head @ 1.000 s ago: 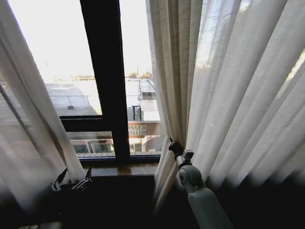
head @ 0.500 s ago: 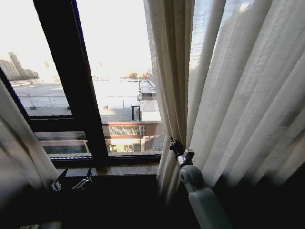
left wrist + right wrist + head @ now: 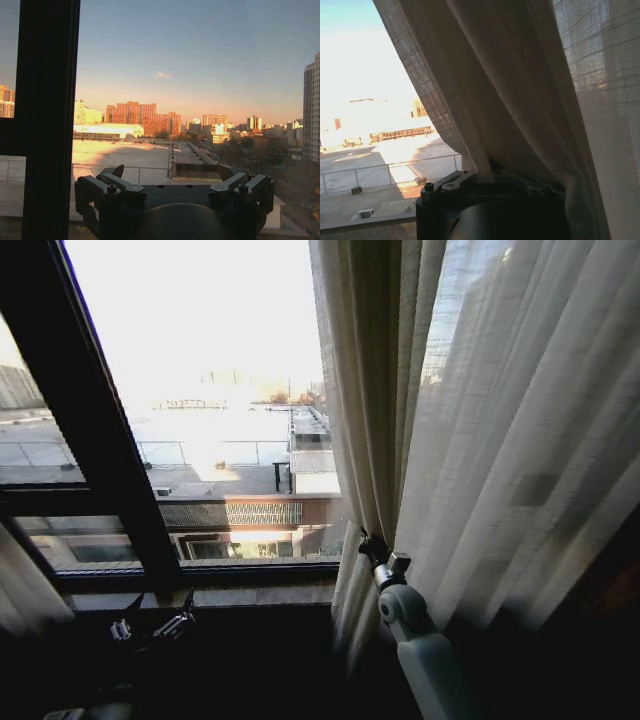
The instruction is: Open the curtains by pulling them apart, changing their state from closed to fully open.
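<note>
The right curtain hangs in long sheer off-white pleats over the right half of the head view. My right gripper is shut on that panel's inner edge low down, and the right wrist view has the gathered fold pinched in the right gripper. A sliver of the left curtain remains at the far lower left. My left gripper hovers low by the window sill, open with nothing in it. In the left wrist view the left gripper faces bare glass, its fingers wide apart.
A dark window frame bar slants across the left of the pane and stands beside my left gripper. The wooden sill runs below the glass. Rooftops and city buildings lie outside.
The camera has moved right: the frame bar and left curtain slid left in the picture. The right curtain has stayed with my right gripper, and more bare glass now lies between the panels.
</note>
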